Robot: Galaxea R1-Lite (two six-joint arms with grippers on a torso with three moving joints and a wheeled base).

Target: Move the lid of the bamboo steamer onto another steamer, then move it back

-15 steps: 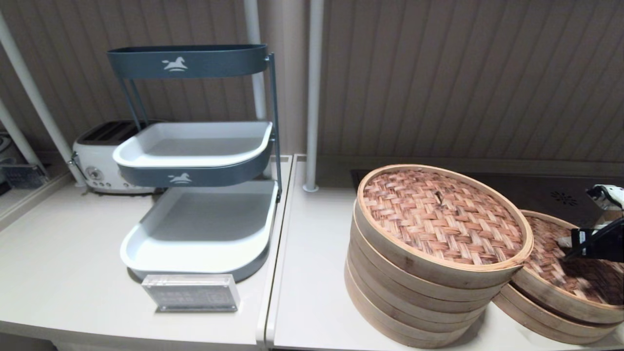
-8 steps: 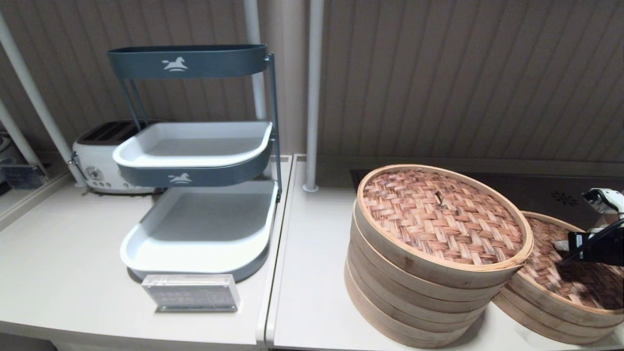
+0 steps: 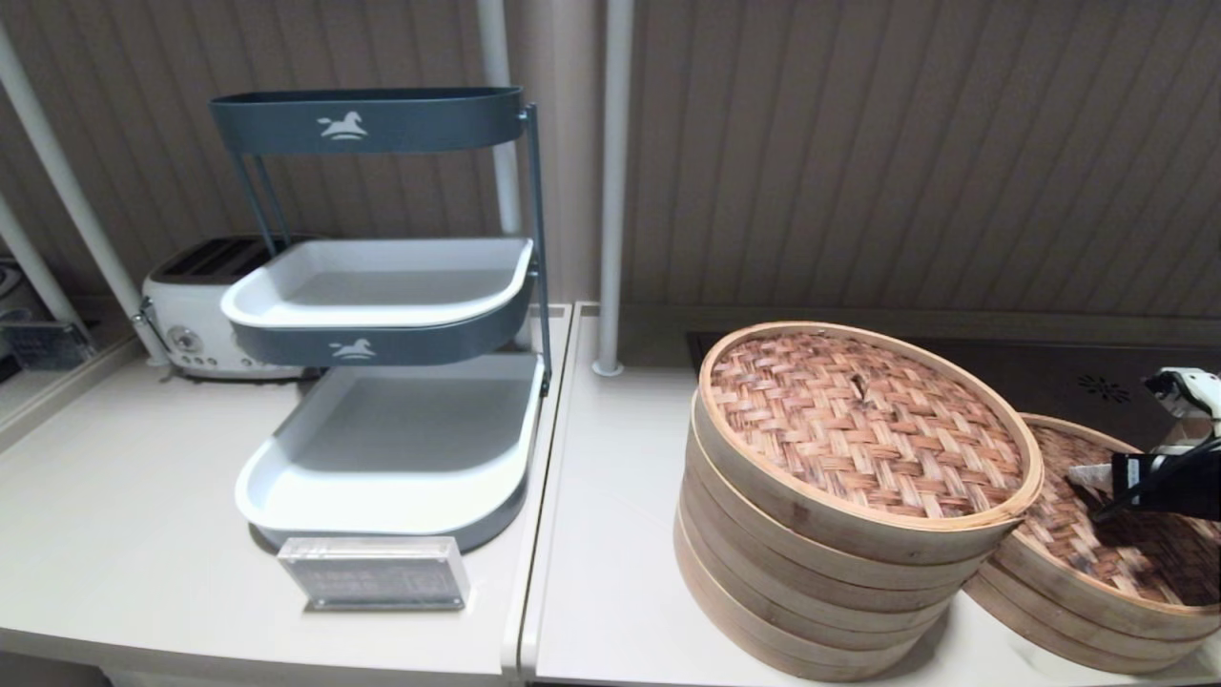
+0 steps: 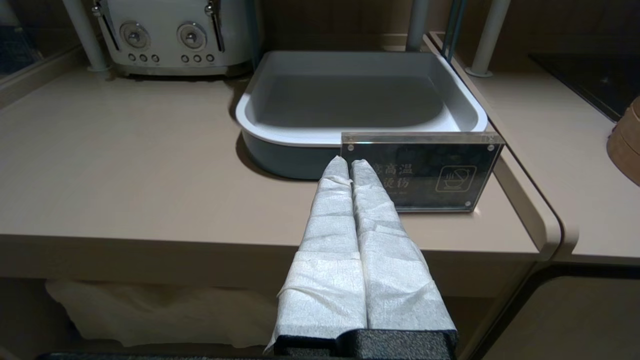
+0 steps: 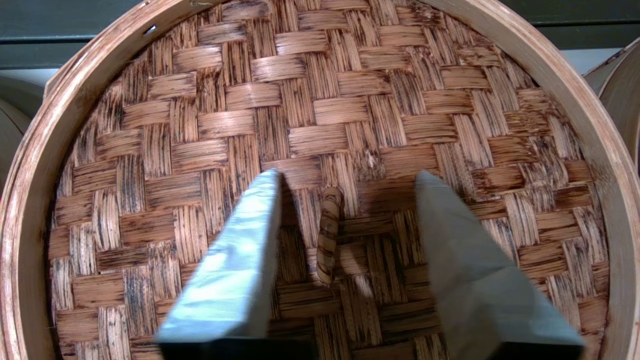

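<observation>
The bamboo steamer lid (image 3: 1097, 544) (image 5: 350, 100), woven reddish-brown with a pale rim, lies on the low steamer (image 3: 1068, 620) at the far right. My right gripper (image 3: 1087, 474) (image 5: 347, 174) hovers just over the lid's middle, open. Its two fingers stand on either side of the small centre loop (image 5: 328, 235) without touching it. To the left stands the tall stack of tiers (image 3: 811, 592), topped by a second, near-identical lid (image 3: 858, 420). My left gripper (image 4: 349, 162) is parked low before the counter's front edge, shut and empty, and does not show in the head view.
A three-tier grey rack (image 3: 382, 429) and a clear acrylic sign (image 3: 374, 572) (image 4: 420, 170) stand on the left counter, with a toaster (image 3: 196, 305) behind. White poles (image 3: 610, 191) rise at the back. A black hob (image 3: 1097, 382) lies behind the steamers.
My right gripper has opened over the right-hand lid. That lid sits slightly lower than before. The tall stack has not moved.
</observation>
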